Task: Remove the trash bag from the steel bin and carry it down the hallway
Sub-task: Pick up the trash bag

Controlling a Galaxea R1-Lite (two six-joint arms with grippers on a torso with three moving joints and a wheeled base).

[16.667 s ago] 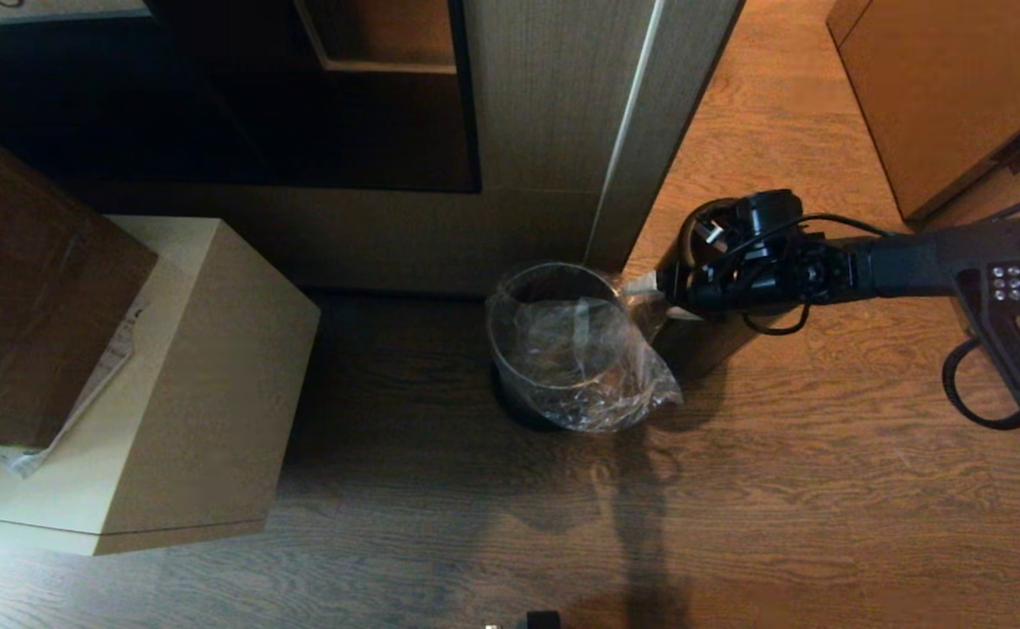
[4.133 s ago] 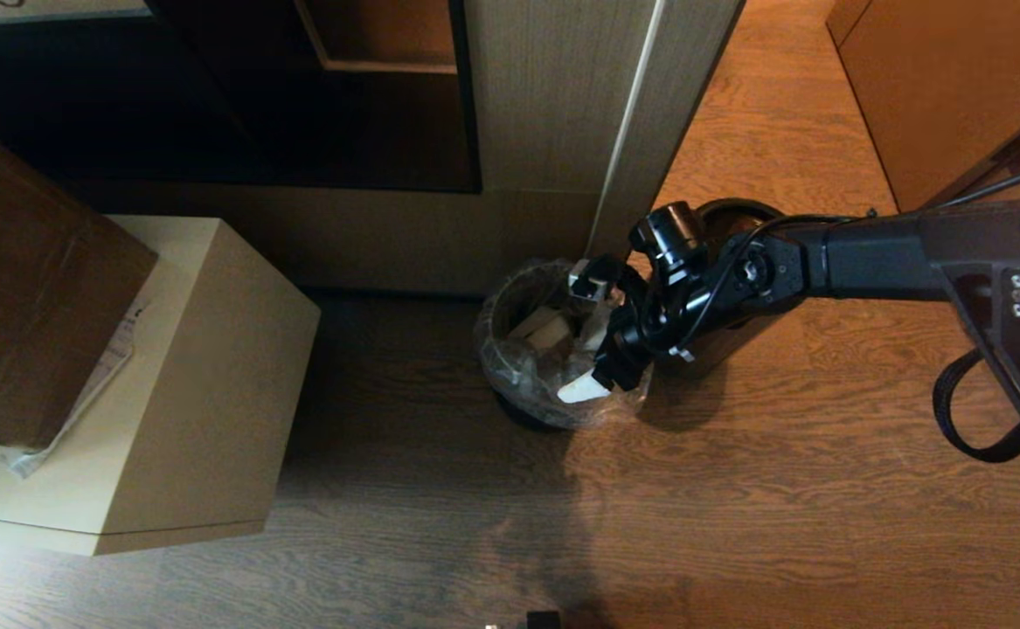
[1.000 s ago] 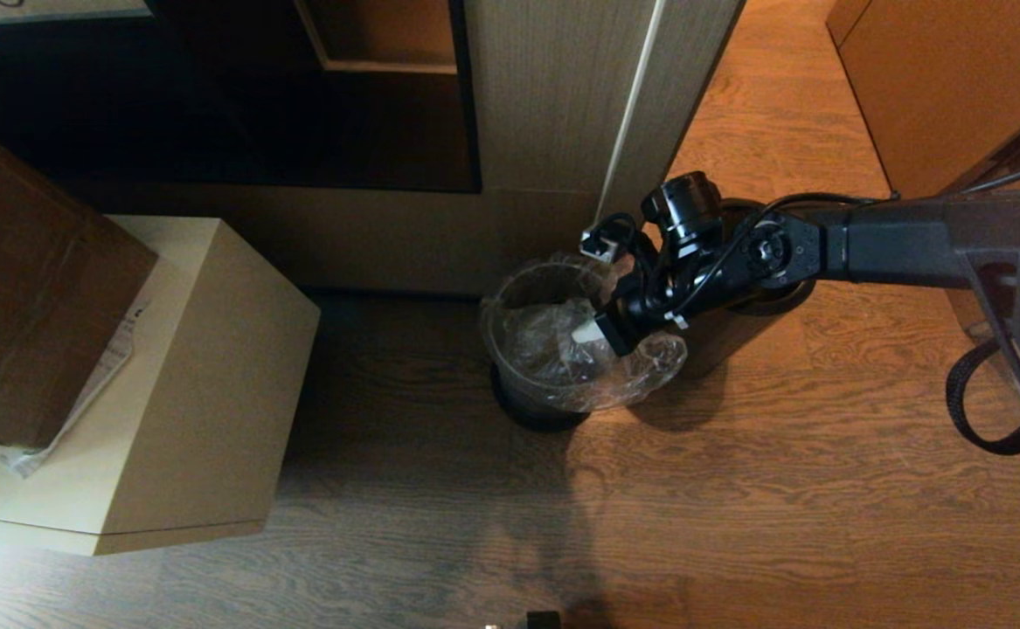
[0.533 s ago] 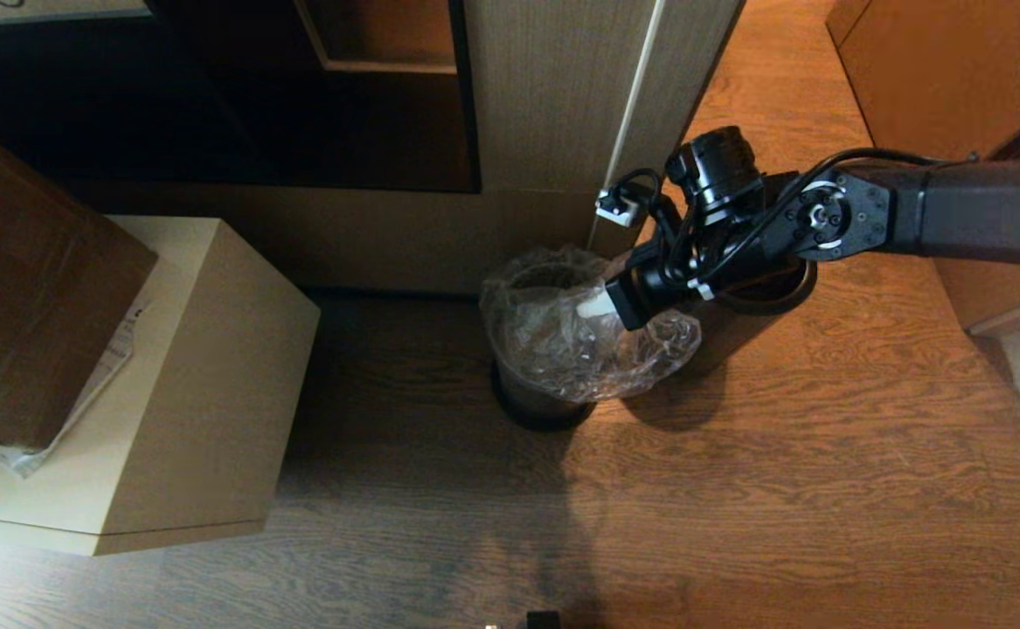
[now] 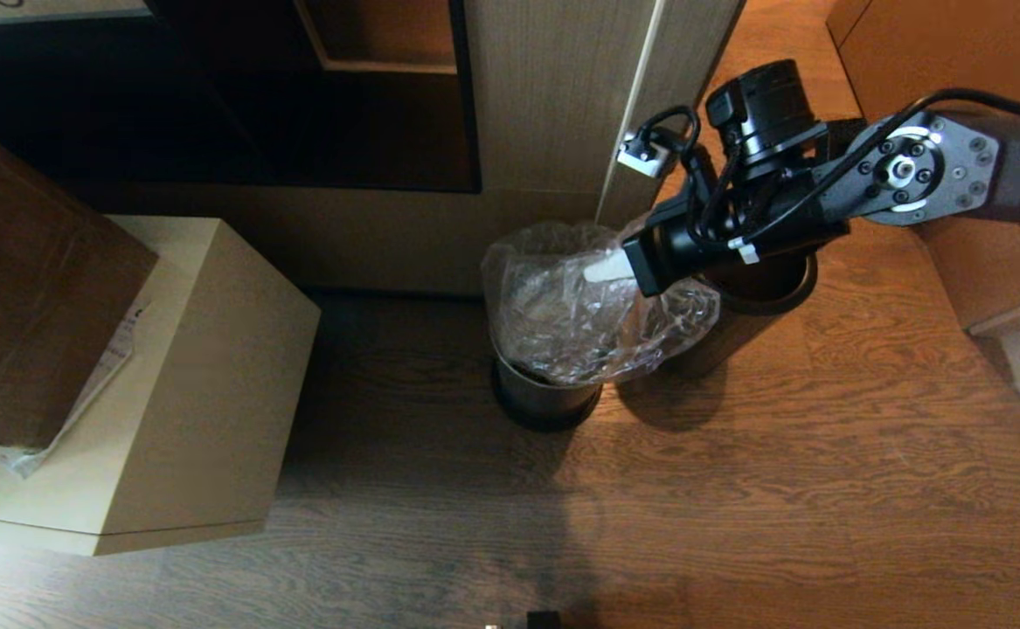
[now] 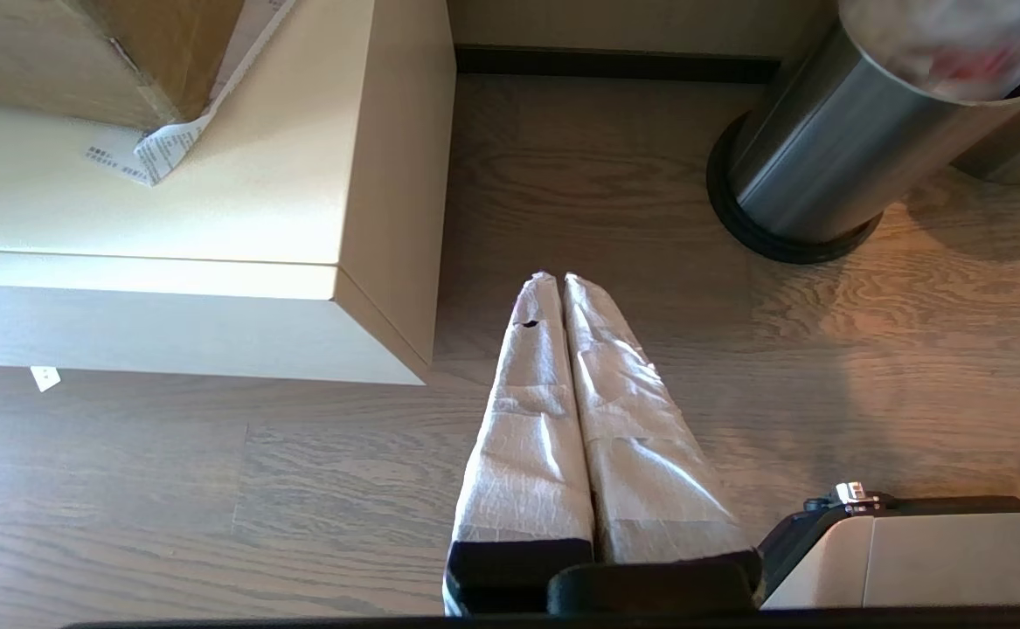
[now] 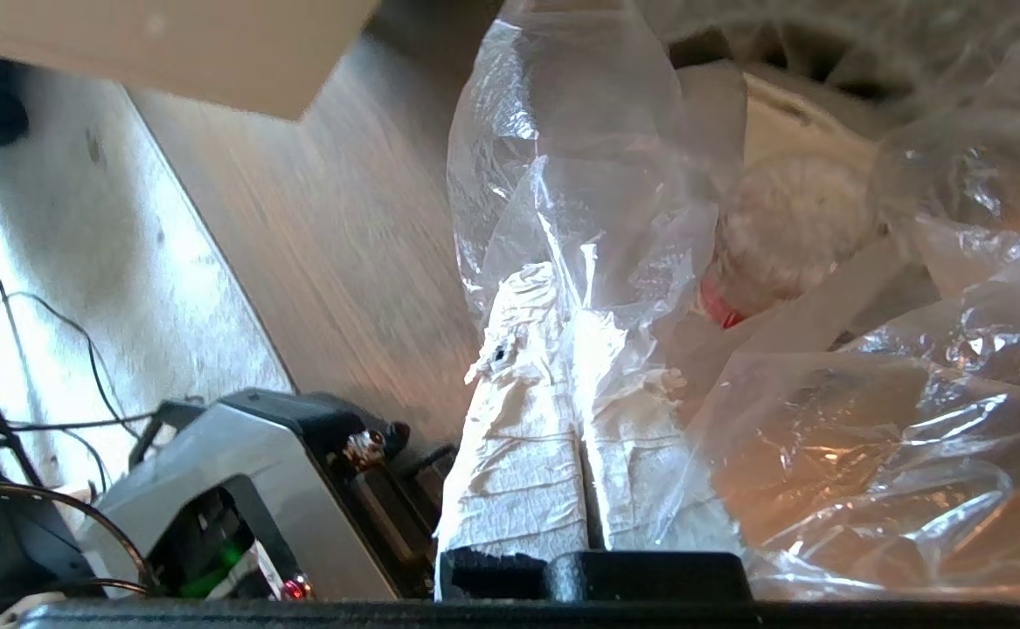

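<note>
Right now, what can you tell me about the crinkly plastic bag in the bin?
The trash bag is thin, see-through, crinkled plastic. Its bunched top bulges above the steel bin and spills over the side facing the right arm, while its bottom sits inside. The right gripper, its white-wrapped fingers shut, pinches a fold of the bag's upper edge. Through the plastic, the right wrist view shows pale scraps and a bit of red.

Translucent whitish trash bag (image 5: 588, 319), dark brushed-steel bin (image 5: 544, 404).
</note>
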